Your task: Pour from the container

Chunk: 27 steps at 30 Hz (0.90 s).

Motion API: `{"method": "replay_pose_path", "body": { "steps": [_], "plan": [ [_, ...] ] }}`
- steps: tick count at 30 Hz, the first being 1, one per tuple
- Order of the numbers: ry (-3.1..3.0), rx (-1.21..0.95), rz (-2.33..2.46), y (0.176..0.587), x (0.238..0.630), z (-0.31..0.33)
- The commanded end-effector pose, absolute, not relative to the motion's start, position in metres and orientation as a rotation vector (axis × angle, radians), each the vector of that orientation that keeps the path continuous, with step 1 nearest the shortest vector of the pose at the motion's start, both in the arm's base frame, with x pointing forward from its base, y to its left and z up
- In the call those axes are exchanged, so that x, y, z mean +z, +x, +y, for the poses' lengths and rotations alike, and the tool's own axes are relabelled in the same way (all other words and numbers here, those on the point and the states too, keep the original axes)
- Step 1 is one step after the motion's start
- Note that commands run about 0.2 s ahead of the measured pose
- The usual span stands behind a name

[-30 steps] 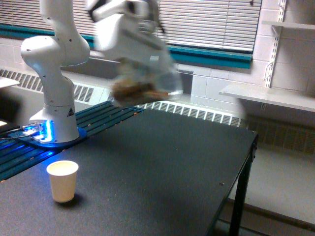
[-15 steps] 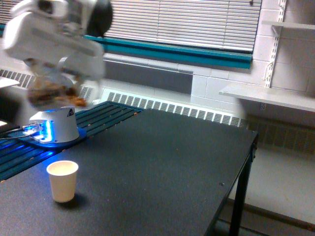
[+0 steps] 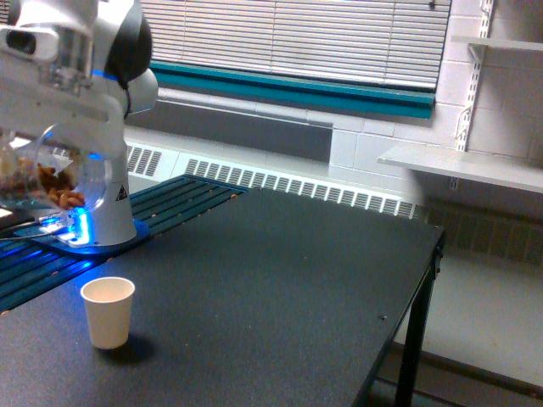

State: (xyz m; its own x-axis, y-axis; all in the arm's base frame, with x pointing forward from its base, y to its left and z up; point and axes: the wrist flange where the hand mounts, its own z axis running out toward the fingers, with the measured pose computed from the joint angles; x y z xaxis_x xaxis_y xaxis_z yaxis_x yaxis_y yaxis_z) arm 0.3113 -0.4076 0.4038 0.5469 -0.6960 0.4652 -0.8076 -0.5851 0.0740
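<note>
Claw: at the far left edge of the exterior view, closed around the container, a clear plastic cup with brown nuts showing through its wall. The fingers themselves are mostly hidden behind the wrist housing, so the grip is read from the cup hanging under the wrist with nothing else supporting it.

Container: held well above the paper cup and offset toward the exterior view's left of it, in front of the arm's lit base. It appears tilted, nuts gathered low in it; no nuts are seen in the air. Partly cut off by the frame edge, so the mouth direction is unclear.

Paper cup: upright on the bench, near the front left corner, open top facing up, presumably set there as the receiver. Contents not visible.

Judgement: pour not yet begun; the container needs to come over the paper cup's mouth before tipping further, or nuts will land on the bench.
</note>
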Motion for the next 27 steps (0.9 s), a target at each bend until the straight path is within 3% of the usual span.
{"method": "replay_pose_path", "body": {
  "steps": [1,14,27],
  "plan": [
    [2.506,0.561,-1.224,0.281,0.395,-0.402],
    [2.507,0.470,-1.207,0.216,0.356,-0.384],
    [2.513,0.412,-1.147,0.192,0.335,-0.369]
  ]
}}
